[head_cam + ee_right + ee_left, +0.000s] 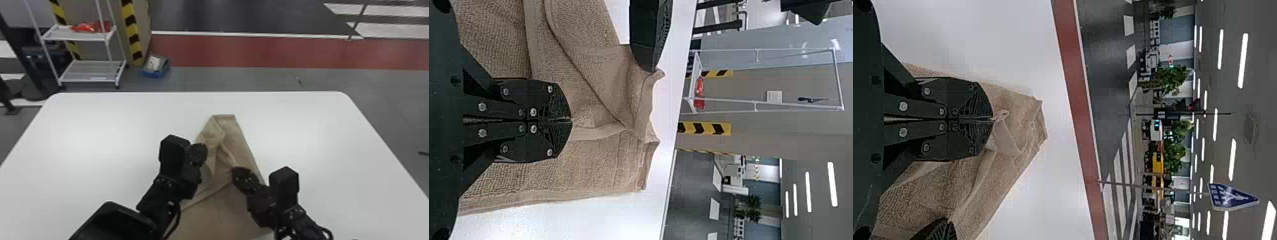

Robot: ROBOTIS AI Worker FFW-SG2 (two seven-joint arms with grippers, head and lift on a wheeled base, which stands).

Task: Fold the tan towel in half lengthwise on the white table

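One tan towel (244, 145), one white table (95, 127) and two black grippers, one on each arm. The towel lies on the table, about midway between its left and right edges; its narrow far end points towards the far edge and stops short of it, and the cloth widens as it comes towards the robot.

The far part of the towel is rumpled: loose folds bulge on its left side, a raised crease slants across the middle, and the right side runs fairly straight. Nearer the robot, one hem crosses the cloth at a slant, with a flatter, darker stretch below it. The weave looks coarse.

The left gripper (204, 152) is at the towel's left side; its wrist view shows the two fingers pressed together, pinching a small tuft of the towel. The right gripper (235, 170) is over the towel's right half, closer to the robot; its two fingers are also together, nipping the end of the raised crease.

Beyond the table's far left corner stands one white rack (92, 78) with two shelves, the upper one carrying something red (91, 26). One blue box (155, 74) sits on the floor beside it, past the far edge
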